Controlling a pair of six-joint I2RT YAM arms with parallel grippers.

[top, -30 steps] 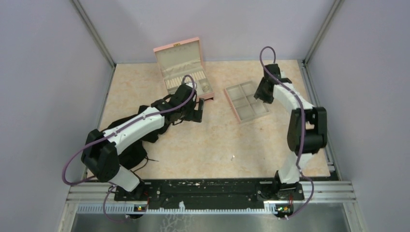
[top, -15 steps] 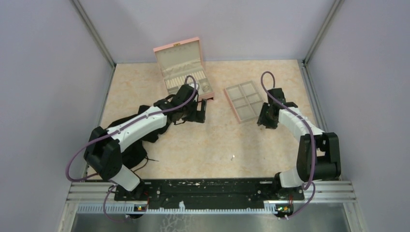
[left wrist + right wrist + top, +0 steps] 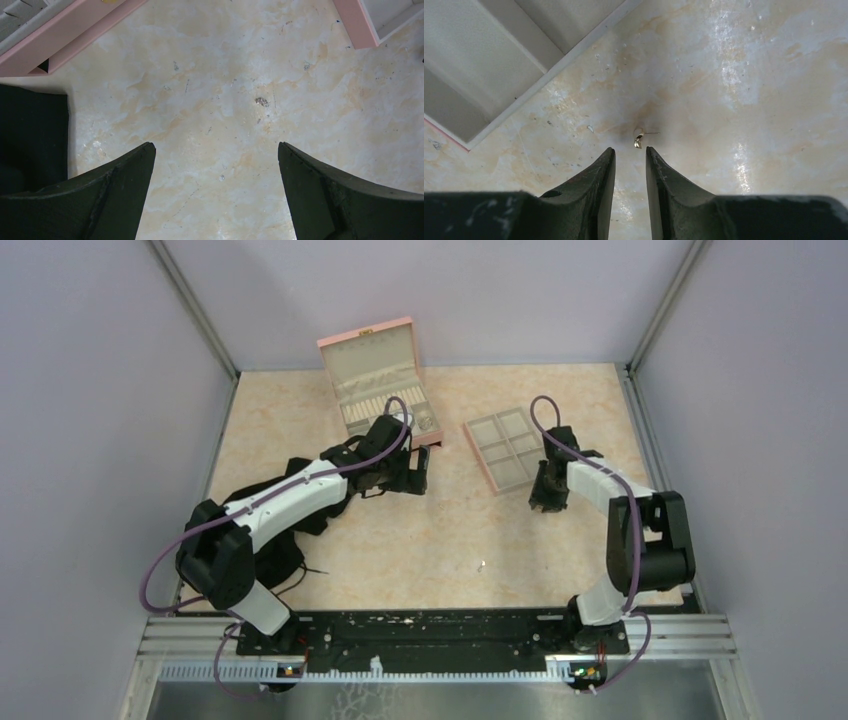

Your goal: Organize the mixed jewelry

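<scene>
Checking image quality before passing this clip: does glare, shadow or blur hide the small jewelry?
Right wrist: bright glare streaks on the glossy tabletop, but the jewelry piece is sharp, clear of them; left wrist: even light, a tiny grey speck in focus; top external: evenly lit, jewelry reduced to a pale fleck.

A pink hinged cream-lined box [image 3: 370,365] stands open ahead-left of the left gripper [image 3: 416,470]; a flat pink-rimmed six-compartment tray [image 3: 496,430] lies ahead-left of the right gripper [image 3: 546,502].
</scene>
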